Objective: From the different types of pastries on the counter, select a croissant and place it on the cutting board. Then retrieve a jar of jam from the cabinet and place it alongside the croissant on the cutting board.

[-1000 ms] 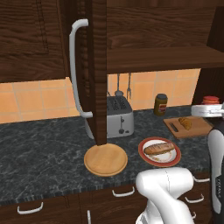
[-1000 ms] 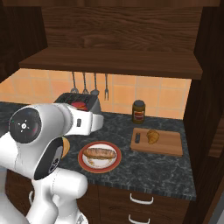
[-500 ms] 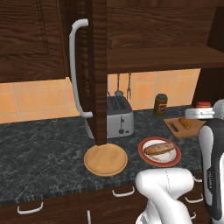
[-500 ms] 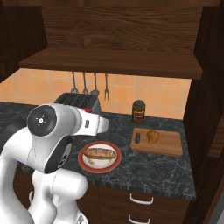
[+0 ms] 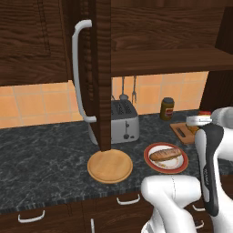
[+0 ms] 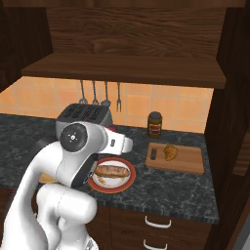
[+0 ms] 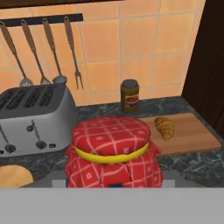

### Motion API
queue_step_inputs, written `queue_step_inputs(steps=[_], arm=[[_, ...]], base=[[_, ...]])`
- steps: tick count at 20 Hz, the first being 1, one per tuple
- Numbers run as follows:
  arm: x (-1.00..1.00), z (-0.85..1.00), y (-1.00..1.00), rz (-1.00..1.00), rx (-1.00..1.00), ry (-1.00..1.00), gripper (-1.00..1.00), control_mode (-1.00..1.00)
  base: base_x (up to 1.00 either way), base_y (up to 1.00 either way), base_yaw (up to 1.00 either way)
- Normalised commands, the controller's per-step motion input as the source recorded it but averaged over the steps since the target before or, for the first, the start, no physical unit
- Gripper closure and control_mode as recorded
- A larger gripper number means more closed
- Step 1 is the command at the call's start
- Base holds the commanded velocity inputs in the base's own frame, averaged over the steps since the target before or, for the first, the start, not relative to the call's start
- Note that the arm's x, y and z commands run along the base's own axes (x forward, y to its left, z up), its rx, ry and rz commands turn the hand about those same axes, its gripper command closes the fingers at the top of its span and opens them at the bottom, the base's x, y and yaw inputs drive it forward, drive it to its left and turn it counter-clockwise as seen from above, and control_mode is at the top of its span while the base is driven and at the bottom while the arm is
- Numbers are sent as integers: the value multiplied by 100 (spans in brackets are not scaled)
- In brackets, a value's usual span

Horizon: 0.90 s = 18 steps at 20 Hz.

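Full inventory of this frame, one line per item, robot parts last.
Jam jar with red checked cloth lid and yellow band: 1, red, held in the gripper, above the counter.
Small brown crescent croissant: 1, golden-brown, on the cutting board.
Orange-brown wooden cutting board: 1, right end of the counter.
Long golden-brown bread roll: 1, on the plate.
Red-rimmed plate: 1, counter, left of the board.
Olive-brown bottle with dark cap: 1, by the backsplash.
Silver toaster: 1, against the backsplash.
Round tan wooden disc: 1, in front of the toaster.
Hanging utensils: 4, on a wall rail.
Dark wooden cabinet door with pale grey handle: 1, open.
Dark marbled counter: 1.
Gripper: 1, shut on the jar.
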Motion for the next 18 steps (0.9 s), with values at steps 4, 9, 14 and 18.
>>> queue_step_inputs(steps=[4, 9, 14, 18], arm=[[31, -86, -32, -8, 0, -15, 100, -100], [42, -74, -24, -9, -1, -13, 100, -100], [29, -20, -8, -6, 0, -3, 100, -100], [41, -9, -43, 0, 0, -1, 100, -100]], base=[[0, 0, 0], [0, 0, 0], [0, 0, 0], [0, 0, 0]])
